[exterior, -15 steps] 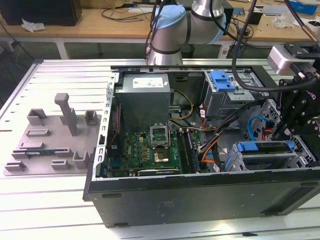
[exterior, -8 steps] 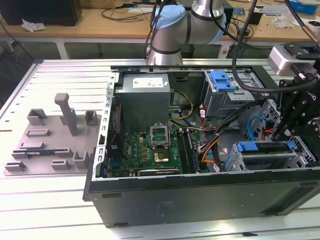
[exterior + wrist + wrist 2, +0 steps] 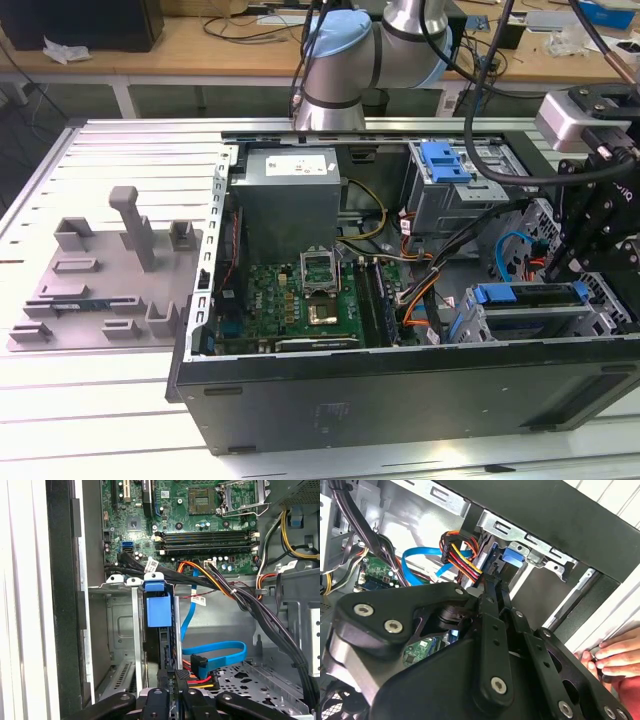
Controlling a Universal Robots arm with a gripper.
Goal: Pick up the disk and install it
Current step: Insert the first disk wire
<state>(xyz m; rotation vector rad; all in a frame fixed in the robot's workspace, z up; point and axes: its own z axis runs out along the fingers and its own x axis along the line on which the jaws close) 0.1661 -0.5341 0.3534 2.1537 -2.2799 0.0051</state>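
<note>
Fingers (image 3: 164, 677) look pinched shut on the near end of the disk (image 3: 157, 612), which stands on its thin edge in the metal cage (image 3: 120, 630), its long side pointing straight away from them toward the green board (image 3: 200, 525).

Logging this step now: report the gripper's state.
Gripper: closed on the disk, which stands edge-on in the drive bay.

- A grey slatted metal bench (image 3: 110, 410) lies under the jaws and spreads wide away from them.
- A wooden desk (image 3: 200, 45) with white legs stands far from the jaws, beyond the bench.
- Loose cables (image 3: 240, 25) and a black box (image 3: 80, 20) lie on that desk.
- The light is even and without hard shadows.
</note>
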